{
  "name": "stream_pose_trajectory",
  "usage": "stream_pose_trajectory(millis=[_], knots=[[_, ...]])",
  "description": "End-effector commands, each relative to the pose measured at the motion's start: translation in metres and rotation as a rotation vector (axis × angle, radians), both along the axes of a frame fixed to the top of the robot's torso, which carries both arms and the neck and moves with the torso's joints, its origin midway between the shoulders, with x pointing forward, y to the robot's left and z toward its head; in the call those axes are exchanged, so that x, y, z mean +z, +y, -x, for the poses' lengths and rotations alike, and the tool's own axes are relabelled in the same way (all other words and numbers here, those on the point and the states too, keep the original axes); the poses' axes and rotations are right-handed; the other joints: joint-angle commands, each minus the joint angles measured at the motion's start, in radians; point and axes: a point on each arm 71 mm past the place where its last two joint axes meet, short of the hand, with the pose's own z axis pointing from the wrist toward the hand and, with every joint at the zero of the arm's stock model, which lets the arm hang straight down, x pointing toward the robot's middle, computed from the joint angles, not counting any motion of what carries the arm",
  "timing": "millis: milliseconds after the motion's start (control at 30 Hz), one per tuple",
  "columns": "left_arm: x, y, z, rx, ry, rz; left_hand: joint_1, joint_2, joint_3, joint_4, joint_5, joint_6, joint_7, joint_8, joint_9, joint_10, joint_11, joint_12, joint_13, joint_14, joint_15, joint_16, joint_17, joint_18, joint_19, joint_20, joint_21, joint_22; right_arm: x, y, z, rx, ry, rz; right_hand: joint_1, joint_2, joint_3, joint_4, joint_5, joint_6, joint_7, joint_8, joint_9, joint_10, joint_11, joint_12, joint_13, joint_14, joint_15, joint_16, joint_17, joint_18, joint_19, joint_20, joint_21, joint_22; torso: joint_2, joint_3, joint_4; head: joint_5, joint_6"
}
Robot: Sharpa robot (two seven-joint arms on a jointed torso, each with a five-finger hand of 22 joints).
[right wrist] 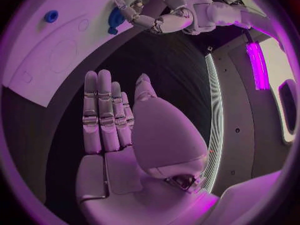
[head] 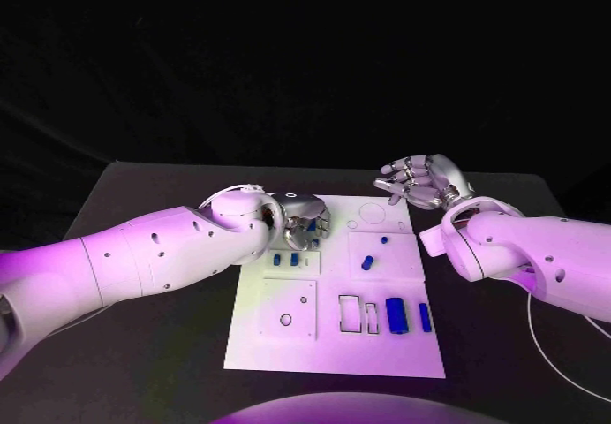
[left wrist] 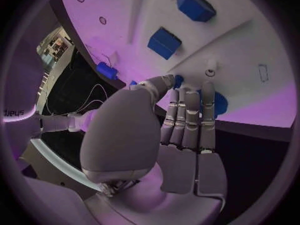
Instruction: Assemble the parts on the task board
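- Two white robot arms reach over a flat white task board (head: 334,349) that lies in the middle of a black bench (head: 140,353).
- Several small blue parts sit in the board's shallow cut-out spots. Two little blue blocks (head: 287,260) lie side by side in a spot near the left arm. One small blue peg (head: 366,262) lies in a square spot in the middle, with a tiny blue dot (head: 385,238) just above it.
- One long blue cylinder (head: 396,314) and a thinner blue bar (head: 426,316) lie next to each other near the board's right edge. Two narrow slots beside them look bare.
- The silver left hand (head: 300,221) is low over the far left part of the board. Its fingers (left wrist: 190,116) are curled down toward the board. I cannot tell if they hold a part.
- The left wrist view shows more here. The fingertips are right by a blue part (left wrist: 219,105) at the board's edge, but I cannot tell if they pinch it. Two blue blocks (left wrist: 165,42) show up close on the board past them.
- The silver right hand (head: 418,181) is up off the bench, past the far right corner of the board. Its fingers are bent but loose and hold nothing.
- The right wrist view shows its fingers (right wrist: 100,110) side by side and apart from the thumb, over the dark bench. It also shows a small blue ring (right wrist: 51,16) on the board.
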Motion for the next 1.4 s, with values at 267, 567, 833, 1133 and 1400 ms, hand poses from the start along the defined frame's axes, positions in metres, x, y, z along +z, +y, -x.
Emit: stream_pose_trajectory(millis=[267,567,833,1133,1400], knots=[[-0.0062,0.0045,-0.0001,0.017,0.031,-0.065,-0.004,0.005,0.015,-0.015,-0.008,0.027,0.000,-0.011,-0.007,0.046,-0.012,0.022,0.006,0.064,-0.009,0.058,0.077,0.013,-0.007,-0.006,0.032,0.022,0.0007,0.0010,0.0000,0.005,-0.012,-0.009,0.008,0.001,-0.008,-0.001,0.001,-0.003,0.007,0.003,-0.002,0.004,0.006,-0.006,-0.006,0.002,0.003,-0.008,-0.002,0.011,0.001,0.008,-0.008,-0.005,0.000,-0.0004,0.0007,0.000,-0.003],[-0.0064,0.0039,0.0008,0.012,0.035,-0.068,-0.005,0.016,0.019,-0.027,-0.010,0.044,-0.003,-0.011,-0.008,0.069,-0.023,0.043,0.015,0.102,-0.018,0.088,0.126,0.006,0.023,-0.013,0.067,0.065,0.0007,0.0012,0.0000,0.005,-0.012,-0.009,0.008,0.001,-0.008,-0.001,0.001,-0.003,0.007,0.003,-0.002,0.004,0.006,-0.007,-0.008,0.003,0.003,-0.011,-0.003,0.011,0.001,0.009,-0.009,-0.006,0.000,-0.0005,0.0003,0.001,-0.005],[-0.0058,0.0028,0.0013,0.005,0.036,-0.056,-0.014,0.025,0.020,-0.030,-0.013,0.071,-0.010,-0.005,-0.003,0.086,-0.033,0.051,0.020,0.126,-0.026,0.105,0.150,0.001,0.044,-0.019,0.089,0.094,0.0006,0.0016,-0.0001,0.006,-0.012,-0.010,0.008,0.001,-0.008,-0.001,0.001,-0.003,0.007,0.003,-0.002,0.004,0.006,-0.007,-0.008,0.003,0.003,-0.011,-0.003,0.011,0.001,0.009,-0.009,-0.006,0.000,-0.0003,0.0007,0.002,-0.005],[-0.0070,0.0028,-0.0020,0.016,0.028,-0.051,-0.020,0.041,0.026,-0.034,-0.017,0.109,-0.014,-0.002,0.004,0.115,-0.046,0.045,0.019,0.160,-0.038,0.122,0.188,-0.008,0.086,-0.028,0.119,0.139,0.0007,0.0021,0.0001,0.007,-0.013,-0.010,0.007,0.002,-0.008,0.000,0.001,-0.003,0.007,0.003,-0.002,0.004,0.006,-0.008,-0.011,0.003,0.003,-0.014,-0.003,0.011,0.001,0.009,-0.011,-0.009,0.001,-0.0006,-0.0001,0.003,-0.005],[-0.0064,0.0038,-0.0034,0.020,0.010,-0.031,-0.025,0.051,0.032,-0.040,-0.017,0.135,-0.015,-0.009,0.010,0.147,-0.053,0.020,0.012,0.192,-0.046,0.133,0.219,-0.014,0.119,-0.036,0.142,0.170,0.0009,0.0024,0.0004,0.009,-0.013,-0.011,0.006,0.003,-0.009,0.001,0.001,-0.003,0.007,0.004,-0.002,0.005,0.006,-0.008,-0.014,0.004,0.004,-0.017,-0.004,0.011,0.002,0.009,-0.013,-0.011,0.001,-0.0006,0.0003,0.003,-0.005]])
